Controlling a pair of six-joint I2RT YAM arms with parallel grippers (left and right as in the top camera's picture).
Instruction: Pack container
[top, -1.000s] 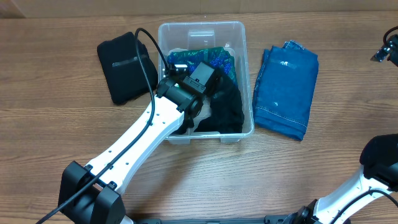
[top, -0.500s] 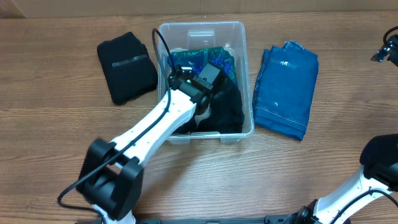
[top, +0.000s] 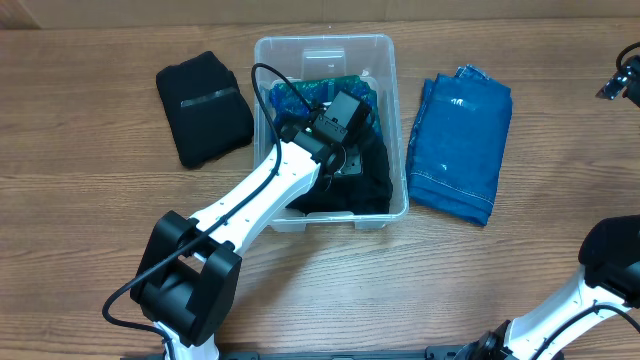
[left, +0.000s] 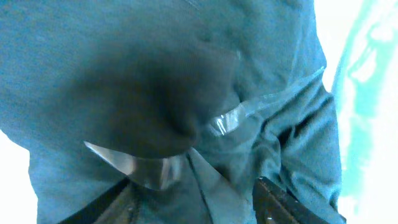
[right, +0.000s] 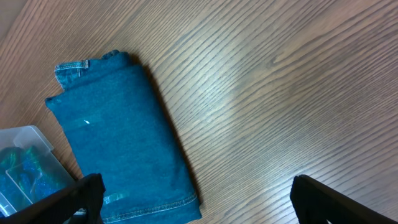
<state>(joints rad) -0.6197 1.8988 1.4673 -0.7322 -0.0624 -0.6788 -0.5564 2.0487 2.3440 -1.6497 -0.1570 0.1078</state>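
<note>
The clear container (top: 325, 40) stands at the table's middle, holding a teal patterned cloth (top: 300, 95) at the back and a black garment (top: 365, 185) at the front. My left gripper (top: 343, 155) is down inside it over the black garment. In the left wrist view its fingers (left: 283, 205) stand apart, with dark cloth (left: 155, 93) lying loose close below them, so the left gripper (left: 202, 208) is open. My right gripper (right: 199, 199) hangs open and empty above the table, at the far right edge (top: 625, 75).
Folded blue jeans (top: 460, 145) lie right of the container, also in the right wrist view (right: 118, 137). A folded black garment (top: 203, 107) lies to the container's left. The left arm's cable loops over the bin's left wall.
My left gripper has gone from shut to open inside the container, letting go of the black garment. Its arm swung a little to the right. The right arm is still.
</note>
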